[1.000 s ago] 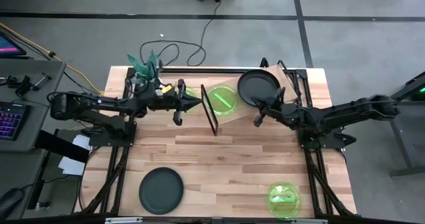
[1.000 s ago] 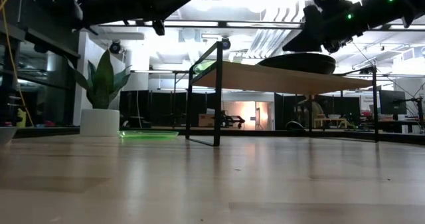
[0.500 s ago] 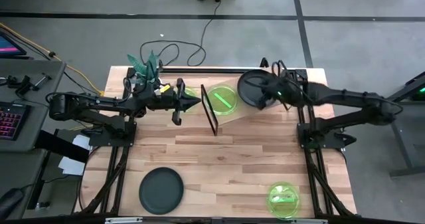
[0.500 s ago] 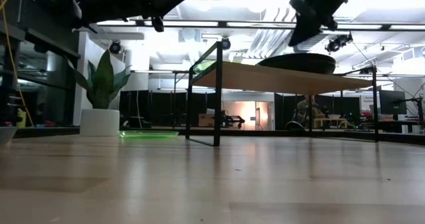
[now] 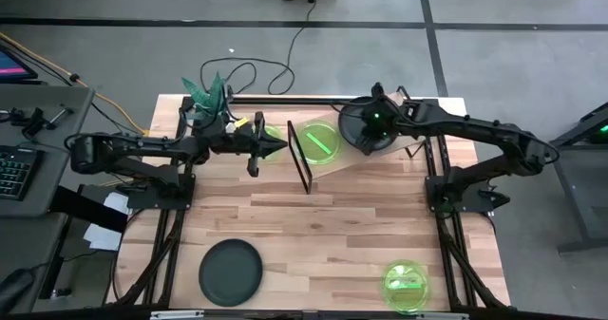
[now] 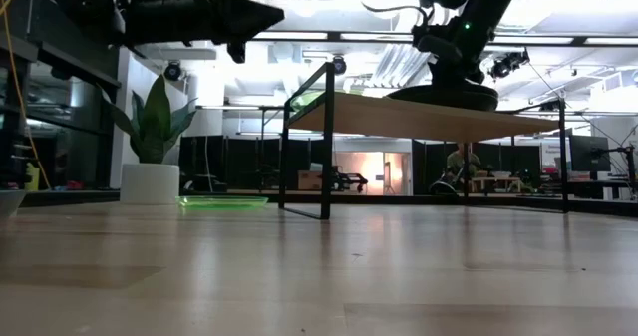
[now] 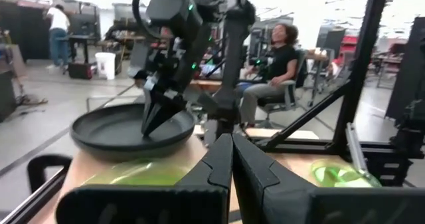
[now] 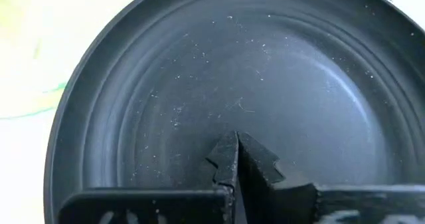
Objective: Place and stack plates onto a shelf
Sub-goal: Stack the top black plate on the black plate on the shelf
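A dark grey plate [image 5: 350, 121] lies on the tilted light-wood shelf [image 6: 419, 117], next to a neon-green plate [image 5: 318, 141]. My right gripper [image 8: 232, 143] is shut and points down into the dark plate's [image 8: 199, 84] well. My left gripper [image 5: 281, 147] is shut. It hovers level, left of the shelf's black frame, above another green plate [image 6: 224, 202] that lies flat on the table. A second dark plate [image 5: 230, 271] lies near the table's near-left edge. More green plates [image 5: 406, 284] lie stacked at the near right. My right gripper comes from above, its shut fingertips [image 7: 150, 121] pointing down into the well of the dark grey plate [image 7: 106, 127] near its middle. The plate's rim hides the tips from the side, so I cannot tell whether they touch the plate's floor.
A white pot with a green plant [image 6: 152, 147] stands at the table's far-left corner, behind my left arm. Bare tabletop [image 5: 323, 235] stretches between the shelf and the near plates. People sit in the room beyond the table.
My right gripper has swung from beside the dark plate's near edge toward the far edge, over the plate. It has tipped fingers-down and come down into the plate's well. The plate stays where it was.
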Available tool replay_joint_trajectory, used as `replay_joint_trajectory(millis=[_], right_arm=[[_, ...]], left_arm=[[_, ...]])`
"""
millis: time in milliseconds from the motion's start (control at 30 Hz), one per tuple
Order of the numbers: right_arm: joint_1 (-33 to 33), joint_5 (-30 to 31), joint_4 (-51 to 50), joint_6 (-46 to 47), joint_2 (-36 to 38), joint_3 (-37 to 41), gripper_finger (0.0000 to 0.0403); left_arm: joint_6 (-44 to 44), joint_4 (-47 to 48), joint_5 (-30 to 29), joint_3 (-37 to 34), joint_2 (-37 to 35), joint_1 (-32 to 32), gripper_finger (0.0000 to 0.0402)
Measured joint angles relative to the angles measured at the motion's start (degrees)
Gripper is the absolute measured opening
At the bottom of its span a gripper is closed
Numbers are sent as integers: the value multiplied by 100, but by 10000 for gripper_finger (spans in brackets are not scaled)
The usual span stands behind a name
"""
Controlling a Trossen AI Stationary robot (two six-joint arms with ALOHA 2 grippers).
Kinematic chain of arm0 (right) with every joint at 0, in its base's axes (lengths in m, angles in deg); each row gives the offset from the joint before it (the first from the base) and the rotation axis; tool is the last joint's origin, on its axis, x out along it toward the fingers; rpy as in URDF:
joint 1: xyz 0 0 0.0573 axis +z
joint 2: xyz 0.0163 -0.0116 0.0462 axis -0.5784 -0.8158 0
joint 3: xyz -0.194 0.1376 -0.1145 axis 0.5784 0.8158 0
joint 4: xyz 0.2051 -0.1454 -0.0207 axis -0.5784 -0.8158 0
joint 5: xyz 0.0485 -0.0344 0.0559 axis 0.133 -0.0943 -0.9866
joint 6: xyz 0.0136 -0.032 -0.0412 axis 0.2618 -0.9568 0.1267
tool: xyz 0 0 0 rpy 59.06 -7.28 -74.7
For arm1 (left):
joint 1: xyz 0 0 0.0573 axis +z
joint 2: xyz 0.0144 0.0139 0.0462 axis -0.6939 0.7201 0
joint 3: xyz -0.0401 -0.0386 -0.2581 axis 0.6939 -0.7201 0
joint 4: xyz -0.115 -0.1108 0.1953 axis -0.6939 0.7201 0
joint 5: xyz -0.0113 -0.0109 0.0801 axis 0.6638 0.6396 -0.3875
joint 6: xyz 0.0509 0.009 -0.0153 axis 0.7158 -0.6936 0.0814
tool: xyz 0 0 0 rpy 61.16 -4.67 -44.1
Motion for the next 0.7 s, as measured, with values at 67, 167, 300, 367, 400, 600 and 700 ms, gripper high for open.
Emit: replay_joint_trajectory(millis=[67, 167, 300, 367, 400, 600, 700], right_arm=[[-95, 2, -33, 0, -14, -2, 0], [-218, 5, -52, 0, -15, -2, 0], [-296, 57, -121, 0, -15, -2, 0], [-314, 106, -211, 55, -15, -2, 0], [-319, 107, -251, 107, -17, -2, 0], [-247, 23, -521, 128, 61, -135, 0], [-107, 2, -590, 120, 197, -454, 0]], left_arm=[[0, 95, 0, 0, 0, 74, 0], [-2, 262, -27, 0, 0, 186, 0], [-20, 372, -57, 0, 0, 292, 0], [-20, 422, -57, 0, 0, 318, 0], [-20, 432, -57, 0, 0, 318, 0], [-16, 419, -59, 0, 0, 318, 0], [-16, 379, -71, 0, 0, 318, 0]])
